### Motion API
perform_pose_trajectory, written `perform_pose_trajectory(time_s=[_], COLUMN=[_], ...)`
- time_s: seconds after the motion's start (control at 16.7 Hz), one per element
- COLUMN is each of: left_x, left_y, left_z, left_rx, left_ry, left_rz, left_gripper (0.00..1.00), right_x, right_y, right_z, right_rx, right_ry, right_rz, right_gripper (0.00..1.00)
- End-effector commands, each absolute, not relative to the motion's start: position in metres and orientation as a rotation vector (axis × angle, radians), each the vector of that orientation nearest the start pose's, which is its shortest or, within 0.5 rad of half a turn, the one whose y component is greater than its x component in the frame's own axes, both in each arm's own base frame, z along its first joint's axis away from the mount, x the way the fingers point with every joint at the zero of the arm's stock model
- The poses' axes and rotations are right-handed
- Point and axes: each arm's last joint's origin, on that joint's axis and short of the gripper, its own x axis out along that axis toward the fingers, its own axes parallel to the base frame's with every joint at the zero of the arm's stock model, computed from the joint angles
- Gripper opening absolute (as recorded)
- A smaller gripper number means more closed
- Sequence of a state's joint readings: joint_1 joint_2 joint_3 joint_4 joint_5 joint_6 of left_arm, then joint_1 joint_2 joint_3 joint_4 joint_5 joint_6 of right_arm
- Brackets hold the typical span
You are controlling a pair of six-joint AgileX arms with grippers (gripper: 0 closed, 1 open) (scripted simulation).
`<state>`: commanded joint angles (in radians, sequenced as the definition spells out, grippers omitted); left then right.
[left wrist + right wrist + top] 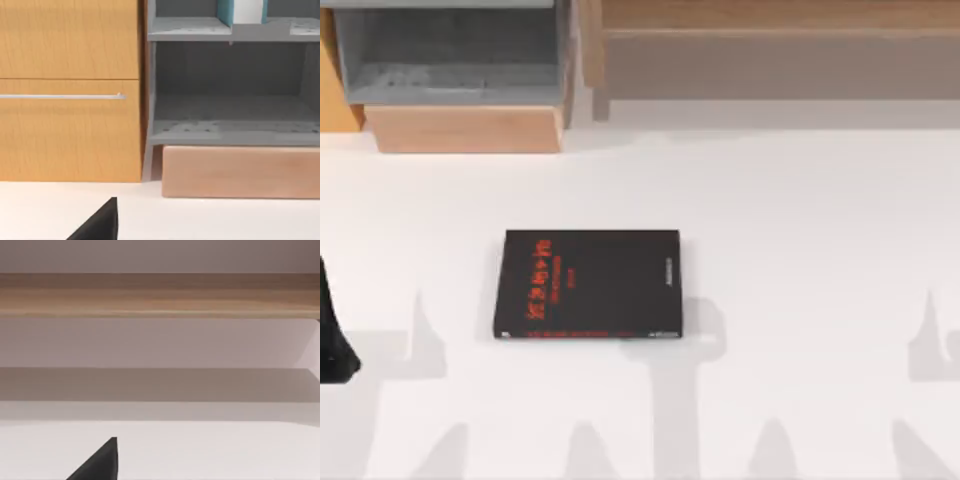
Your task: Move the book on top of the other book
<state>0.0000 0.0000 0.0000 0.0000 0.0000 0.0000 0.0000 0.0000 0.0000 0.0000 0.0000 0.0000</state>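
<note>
The flat black rectangular book with red lettering (588, 284) lies flat on the white table (800, 220). It sits well apart from the left arm (332, 335), which is parked low at the table's left edge as a dark shape; the book is off toward the table's middle from it, with bare table between them.

The left gripper (100, 225) appears in its own wrist view as one dark wedge over the white surface, and whether it is wide or narrow cannot be told. It holds nothing that can be seen. Ahead of it stands an orange-brown wooden cabinet front with a thin metal bar handle (65, 96), and just beside that a grey open shelf unit (230, 132) resting on a pale wooden base block (240, 172).

The light blue book with white page edges (224, 11) stands upright on the upper grey shelf, far ahead of the left gripper and higher than it (its page edges face the camera).

The right gripper (100, 465) is likewise a single dark wedge above the table, its opening impossible to judge. Ahead of it runs a long light-brown wooden ledge (160, 295).
</note>
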Motion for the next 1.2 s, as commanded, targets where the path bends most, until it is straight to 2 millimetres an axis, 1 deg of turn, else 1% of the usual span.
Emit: perform_pose_trajectory(time_s=[0.18,0.3,0.48,0.6,0.66,0.78,0.9,0.96,1.08,1.2], left_x=[0.106,0.107,0.114,0.128,0.138,0.166,0.204,0.225,0.270,0.316], left_y=[-0.001,-0.002,-0.002,-0.004,-0.005,-0.007,-0.012,-0.015,-0.022,-0.031], left_z=[0.163,0.177,0.213,0.241,0.255,0.281,0.300,0.307,0.311,0.306], left_rx=[0.000,-0.001,-0.006,-0.010,-0.012,-0.016,-0.020,-0.021,-0.022,-0.023], left_ry=[-0.004,-0.023,-0.054,-0.066,-0.068,-0.066,-0.058,-0.052,-0.038,-0.022], left_rz=[0.000,0.001,0.003,0.004,0.004,0.005,0.004,0.004,0.002,0.000], left_gripper=[1.00,1.00,1.00,1.00,1.00,1.00,1.00,1.00,1.00,1.00], right_x=[0.106,0.106,0.106,0.106,0.106,0.106,0.106,0.106,0.106,0.106], right_y=[-0.001,-0.001,-0.001,-0.001,-0.001,-0.001,-0.001,-0.001,-0.001,-0.001], right_z=[0.160,0.160,0.160,0.160,0.160,0.160,0.160,0.160,0.160,0.160], right_rx=[0.000,0.000,0.000,0.000,0.000,0.000,0.000,0.000,0.000,0.000], right_ry=[0.000,0.000,0.000,0.000,0.000,0.000,0.000,0.000,0.000,0.000], right_rz=[0.000,0.000,0.000,0.000,0.000,0.000,0.000,0.000,0.000,0.000], right_gripper=[1.00,1.00,1.00,1.00,1.00,1.00,1.00,1.00,1.00,1.00])
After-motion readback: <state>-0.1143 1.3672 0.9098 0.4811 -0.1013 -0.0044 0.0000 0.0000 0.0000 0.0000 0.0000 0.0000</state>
